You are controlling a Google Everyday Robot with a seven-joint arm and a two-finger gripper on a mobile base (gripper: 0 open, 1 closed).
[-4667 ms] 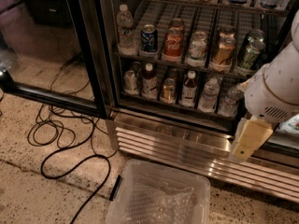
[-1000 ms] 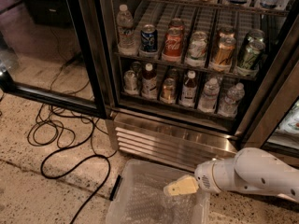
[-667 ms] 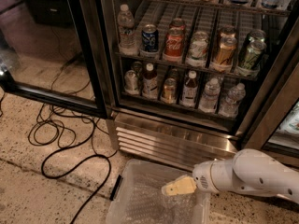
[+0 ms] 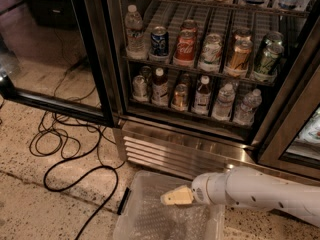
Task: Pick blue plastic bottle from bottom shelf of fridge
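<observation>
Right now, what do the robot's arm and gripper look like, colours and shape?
The arm is a smooth, white, rounded tube with a few small dark dots and a rounded wrist. The gripper, low in the camera view over the clear plastic bin, is a pale cream, tapered piece. No cables show on it.

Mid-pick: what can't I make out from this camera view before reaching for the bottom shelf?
Camera view only:
Pincer, low over the clear bin before the fridge: contact with the bin unclear, seen from above.
Bottom shelf rear rows: hidden by front bottles.
Left dark bottle and right dark bottle, white-capped: labels too small to read.
Top rack: cut off by the upper edge.
</observation>
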